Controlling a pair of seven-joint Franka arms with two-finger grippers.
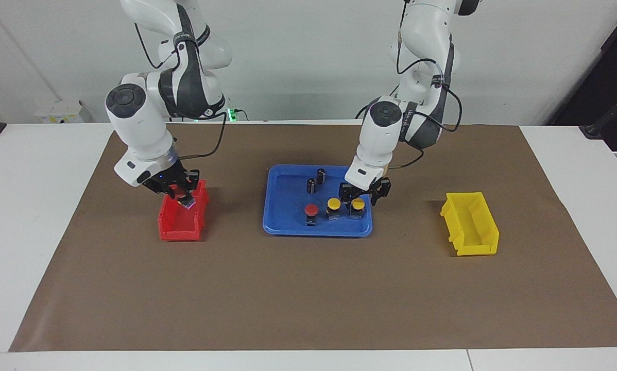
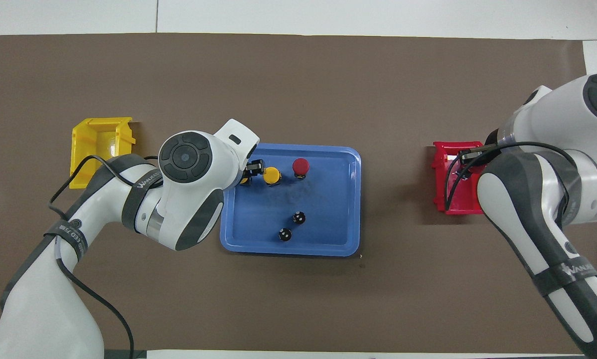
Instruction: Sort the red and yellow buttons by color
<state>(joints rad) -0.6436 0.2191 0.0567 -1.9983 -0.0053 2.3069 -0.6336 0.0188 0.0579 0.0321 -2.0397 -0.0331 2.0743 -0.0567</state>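
Observation:
A blue tray (image 1: 277, 206) in the middle holds a red button (image 1: 311, 209) and two yellow buttons (image 1: 333, 204), each on a black base. My left gripper (image 1: 358, 198) is low over the yellow button (image 1: 358, 205) toward the left arm's end of the tray, right at its cap. In the overhead view the left hand (image 2: 251, 169) covers most of that button. My right gripper (image 1: 183, 197) is pointing down over the red bin (image 1: 177, 229) and is shut on a small dark-based thing with red on it, which looks like the second red button (image 1: 187, 203).
Two dark upright cylinders (image 1: 321, 175) (image 1: 311, 185) stand in the tray nearer the robots. A yellow bin (image 1: 470, 242) sits toward the left arm's end of the table. Brown paper (image 1: 308, 288) covers the table.

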